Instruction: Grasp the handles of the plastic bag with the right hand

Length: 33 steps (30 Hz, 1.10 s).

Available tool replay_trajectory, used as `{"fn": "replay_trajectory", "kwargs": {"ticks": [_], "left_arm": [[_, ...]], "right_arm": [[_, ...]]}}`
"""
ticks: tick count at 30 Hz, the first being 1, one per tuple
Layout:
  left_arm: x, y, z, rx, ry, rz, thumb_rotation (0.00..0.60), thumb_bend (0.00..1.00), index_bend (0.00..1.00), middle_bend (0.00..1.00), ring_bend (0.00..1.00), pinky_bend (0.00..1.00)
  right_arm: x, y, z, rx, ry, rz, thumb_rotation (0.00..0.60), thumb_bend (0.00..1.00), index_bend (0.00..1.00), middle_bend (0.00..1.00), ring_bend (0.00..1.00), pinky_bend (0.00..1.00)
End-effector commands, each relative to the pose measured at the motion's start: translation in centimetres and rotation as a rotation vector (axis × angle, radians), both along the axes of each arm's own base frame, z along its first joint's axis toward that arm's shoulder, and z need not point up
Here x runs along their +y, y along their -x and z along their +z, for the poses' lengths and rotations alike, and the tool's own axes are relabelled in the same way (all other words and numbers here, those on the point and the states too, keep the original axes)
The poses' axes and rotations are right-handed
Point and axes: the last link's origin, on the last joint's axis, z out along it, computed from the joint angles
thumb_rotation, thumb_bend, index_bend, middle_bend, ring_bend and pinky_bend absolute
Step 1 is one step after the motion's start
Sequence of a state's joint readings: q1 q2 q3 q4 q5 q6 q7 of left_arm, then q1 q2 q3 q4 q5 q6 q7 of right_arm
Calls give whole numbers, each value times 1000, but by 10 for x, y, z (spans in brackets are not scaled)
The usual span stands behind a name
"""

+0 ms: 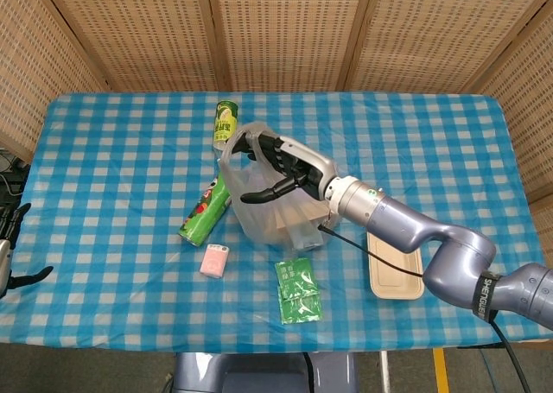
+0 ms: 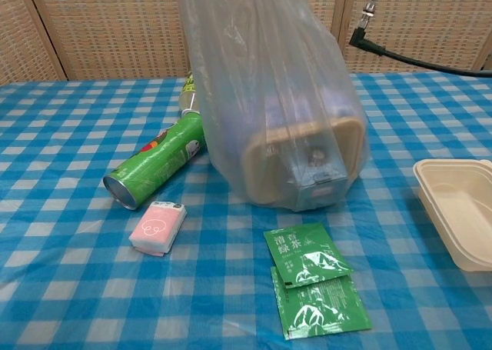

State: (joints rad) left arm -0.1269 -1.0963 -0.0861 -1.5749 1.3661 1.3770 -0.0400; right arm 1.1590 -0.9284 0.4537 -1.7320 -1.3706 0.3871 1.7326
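The translucent white plastic bag stands near the middle of the blue-and-white checked tablecloth, a beige container and a small box showing through its wall, and the right hand's fingers, still mostly open, reach through its handles at the top. Just left of the bag lies a green cylindrical snack can with a green drink can behind it, a small pink packet and two green tea sachets in front, and an empty beige tray to the right. The left hand sits at the table's left edge, well apart, fingers spread and holding nothing.

Clear plastic bag holding a beige container stands beside green can.
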Motion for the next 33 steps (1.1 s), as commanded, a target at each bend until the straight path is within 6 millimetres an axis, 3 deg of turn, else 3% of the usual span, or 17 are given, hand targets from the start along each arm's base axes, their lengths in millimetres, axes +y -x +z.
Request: {"fn": "replay_trajectory", "kwargs": {"ticks": [1,22,28,32,33], "left_arm": [[0,1,1,-2,-4,4,600,0,0,0,0,0],[3,3,0,-1,0,14,600,0,0,0,0,0],[3,4,0,0,-2,18,600,0,0,0,0,0],[3,5,0,0,-1,21,600,0,0,0,0,0],[3,5,0,0,-1,21,600,0,0,0,0,0]], "right_arm": [[0,-5,-8,0,-21,-5,600,0,218,253,95,9],[-4,-24,-25,33,-99,-42,600,0,296,314,120,14],[-1,-28,-26,25,-129,-43,600,0,347,418,221,204],[0,-30,-25,23,-149,-43,600,0,383,489,300,414],[0,-31,-25,15,-157,-45,600,0,385,497,305,419]]}}
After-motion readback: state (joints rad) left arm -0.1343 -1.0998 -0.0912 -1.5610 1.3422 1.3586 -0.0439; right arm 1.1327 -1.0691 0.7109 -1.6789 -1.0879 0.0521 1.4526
